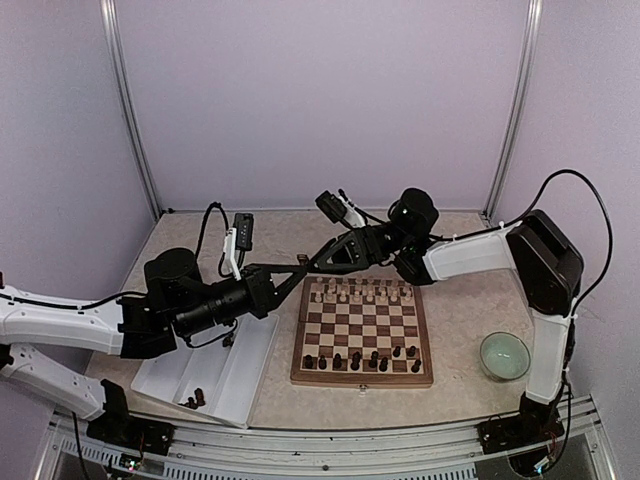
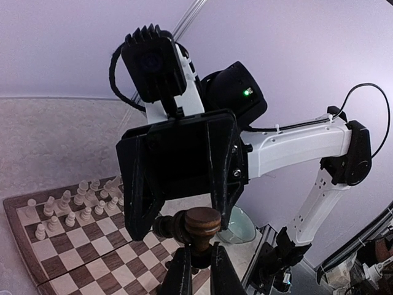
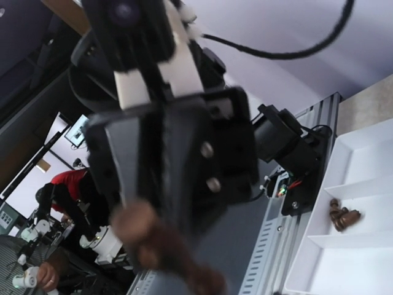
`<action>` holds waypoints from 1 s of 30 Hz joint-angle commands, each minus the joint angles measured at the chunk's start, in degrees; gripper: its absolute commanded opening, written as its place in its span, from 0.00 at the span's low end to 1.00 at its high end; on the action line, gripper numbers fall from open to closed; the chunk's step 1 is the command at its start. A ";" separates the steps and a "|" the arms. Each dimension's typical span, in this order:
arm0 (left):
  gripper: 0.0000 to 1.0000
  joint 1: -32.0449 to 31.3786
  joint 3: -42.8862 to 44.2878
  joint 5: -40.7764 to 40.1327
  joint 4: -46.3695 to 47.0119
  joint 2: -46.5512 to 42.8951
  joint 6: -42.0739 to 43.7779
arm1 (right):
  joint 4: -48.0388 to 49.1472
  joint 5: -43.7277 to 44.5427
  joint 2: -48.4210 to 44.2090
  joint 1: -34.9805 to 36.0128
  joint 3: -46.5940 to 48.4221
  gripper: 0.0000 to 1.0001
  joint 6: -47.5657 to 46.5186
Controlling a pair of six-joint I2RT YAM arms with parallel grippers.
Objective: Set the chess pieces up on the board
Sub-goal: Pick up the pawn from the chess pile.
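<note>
While the tray (image 1: 235, 375), at the board's (image 1: 362, 330) eight o'clock, holds few chess pieces (image 1: 193, 400), left gripper (image 2: 199, 261) clamps another, base hidden; right gripper (image 2: 178, 218) gapes.

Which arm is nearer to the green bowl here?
Right. The right arm rises just beside the green bowl; the left arm lies beyond the board, over the white tray.
</note>
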 commanded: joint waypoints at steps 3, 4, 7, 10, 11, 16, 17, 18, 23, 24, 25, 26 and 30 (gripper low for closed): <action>0.01 -0.67 2.12 2.57 3.38 3.27 -0.79 | 6.77 -0.65 1.53 0.33 1.25 0.49 4.58; 0.01 -0.73 2.24 2.42 3.49 3.55 -0.70 | 7.37 -0.73 1.54 0.33 1.22 0.48 4.95; 0.01 -0.69 2.25 1.81 3.40 3.72 -0.37 | 8.16 -0.92 1.37 0.32 0.72 0.44 5.52; 0.01 -0.68 2.21 1.14 3.09 3.48 -0.06 | 8.94 -1.00 1.19 0.32 0.07 0.39 6.04; 0.01 -0.72 2.10 0.94 3.08 3.33 -0.04 | 9.02 -1.01 1.11 0.32 -0.12 0.38 6.12; 0.01 -0.73 1.28 -0.11 3.16 2.61 -0.15 | 9.51 -1.19 0.93 0.38 -0.65 0.39 6.62; 0.01 -0.73 1.10 -0.39 3.19 2.45 -0.13 | 9.63 -1.19 0.94 0.26 -0.75 0.40 6.74; 0.01 -0.69 0.96 -0.62 3.22 2.24 -0.12 | 9.58 -1.19 0.87 0.33 -0.82 0.40 6.85; 0.01 -0.73 0.63 -1.32 3.24 1.61 0.03 | 8.50 -1.28 0.66 0.33 -1.26 0.41 6.13; 0.01 -0.73 0.66 -1.31 3.19 1.67 0.05 | 8.46 -1.23 0.59 0.29 -1.30 0.39 6.02; 0.01 -0.73 0.67 -1.31 3.29 1.81 0.01 | 8.34 -1.19 0.65 0.28 -1.38 0.38 6.04; 0.01 -0.72 0.67 -1.32 3.26 1.85 -0.03 | 8.48 -1.19 0.66 0.27 -1.42 0.36 6.02; 0.01 -0.78 0.91 -0.98 3.10 2.54 -0.20 | 8.99 -0.95 0.83 0.16 -1.31 0.28 6.46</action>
